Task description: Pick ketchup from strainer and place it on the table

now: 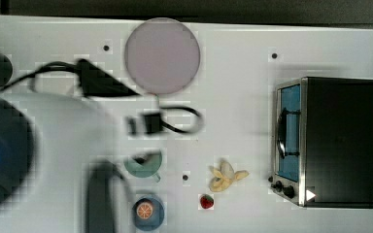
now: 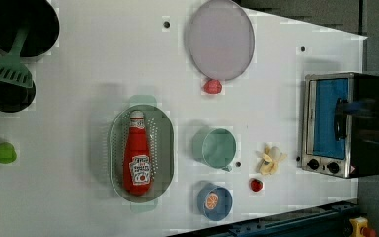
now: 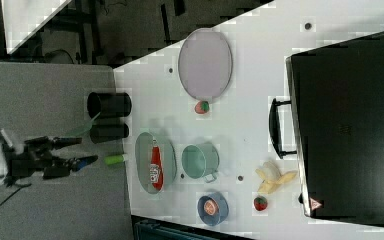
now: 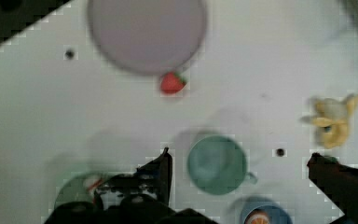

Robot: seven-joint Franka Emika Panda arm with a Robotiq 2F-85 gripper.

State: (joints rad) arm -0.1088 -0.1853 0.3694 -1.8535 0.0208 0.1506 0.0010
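One ketchup [image 2: 138, 154] lies flat inside strainer [image 2: 165, 148], cap toward left view's top, label facing up. Strainer sits on table [image 2: 89, 59], teal cup [image 2: 218, 148] just beside it on left view's right. Blue bowl with orange slice [image 2: 214, 201] below cup in left view; strawberry [image 2: 256, 185] and peeled banana [image 2: 271, 160] farther right. Lilac plate [image 2: 220, 39] near left view's top, second strawberry [image 2: 212, 87] touching its rim. Gripper [image 3: 82, 151] well apart from strainer in right view, fingers spread wide, holding nothing.
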